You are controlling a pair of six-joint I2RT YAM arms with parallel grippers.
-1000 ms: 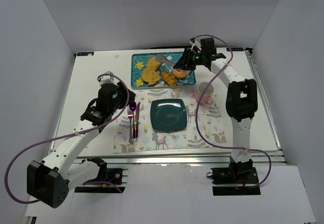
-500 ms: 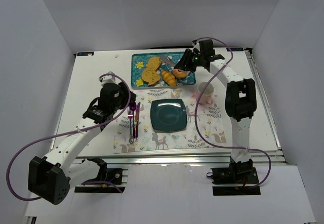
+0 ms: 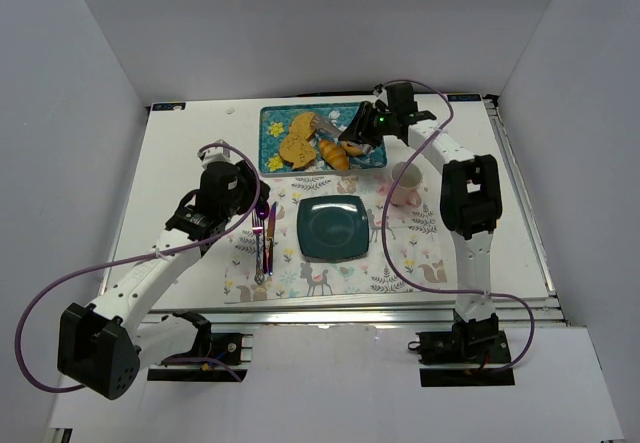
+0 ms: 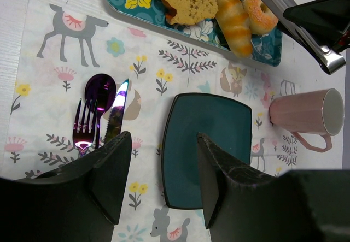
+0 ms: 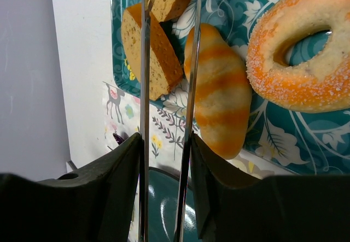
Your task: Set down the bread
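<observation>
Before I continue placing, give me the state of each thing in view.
Golden-orange oval bread slice: lying on the teal floral tray.
Silver metal tongs: blades apart, tips by the bread.
Right pincer: shut on the tongs.
Left pincer: open, empty.
Dark teal square plate: empty.
Pink mug: untouched.

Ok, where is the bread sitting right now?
Top view: the bread lies in the left half of the floral tray at the far edge of the table, just behind the rounder brown slice, with the tongs to its right.

No legible text, label or number anywhere (placemat and tray: only pictures).
</observation>
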